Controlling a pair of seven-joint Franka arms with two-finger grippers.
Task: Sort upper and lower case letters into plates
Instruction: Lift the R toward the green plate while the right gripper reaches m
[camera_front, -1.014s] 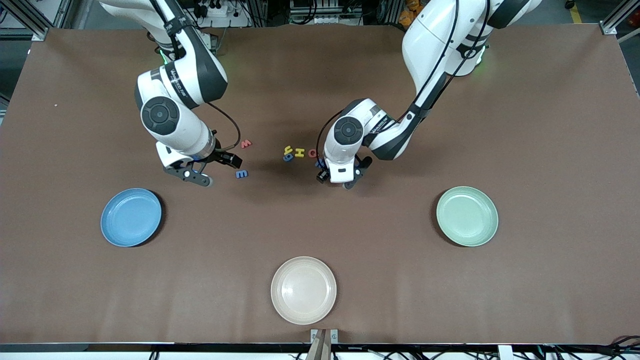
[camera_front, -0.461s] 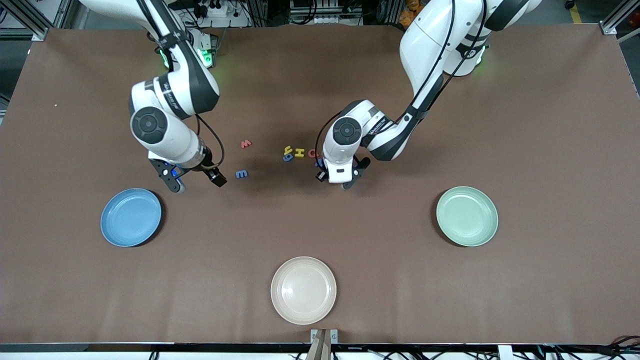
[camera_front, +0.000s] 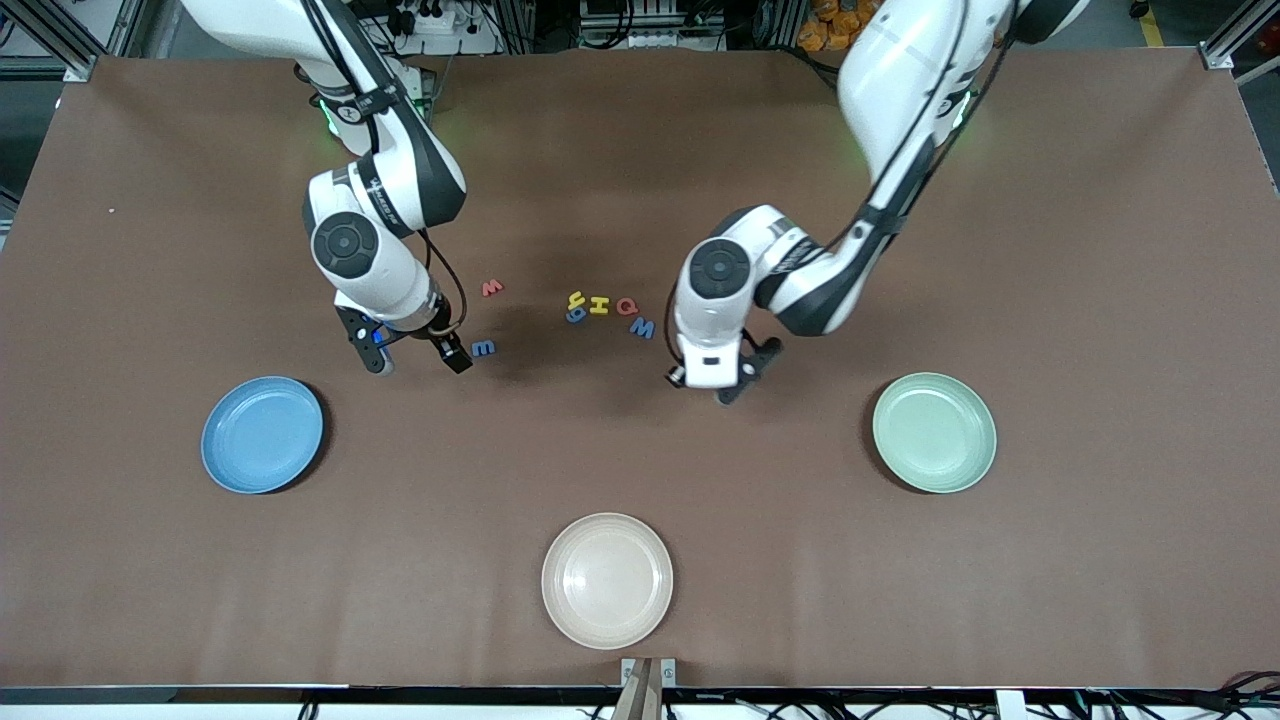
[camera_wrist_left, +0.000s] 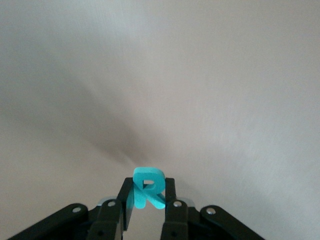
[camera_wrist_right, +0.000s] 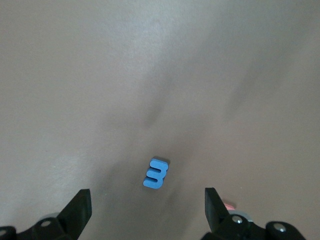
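Note:
My left gripper (camera_wrist_left: 148, 196) is shut on a teal letter R (camera_wrist_left: 149, 183), held upright between its fingers. In the front view this gripper (camera_front: 724, 390) hangs over bare table between the letter cluster and the mint green plate (camera_front: 934, 432). On the table lie a yellow y (camera_front: 575, 299), blue g (camera_front: 575, 315), yellow H (camera_front: 599, 305), red Q (camera_front: 626, 306) and blue M (camera_front: 642, 327). A red w (camera_front: 490, 288) and a blue m (camera_front: 483, 348) lie toward the right arm's end. My right gripper (camera_front: 390, 360) stands open beside the blue m (camera_wrist_right: 156, 173). The light blue plate (camera_front: 262, 435) is empty.
A cream-beige plate (camera_front: 607, 580) sits near the table's front edge, midway between the two coloured plates. Brown mat covers the whole table.
My left gripper shut on the teal R and moved away from the cluster toward the green plate, uncovering the blue M. The right arm came down beside the blue m.

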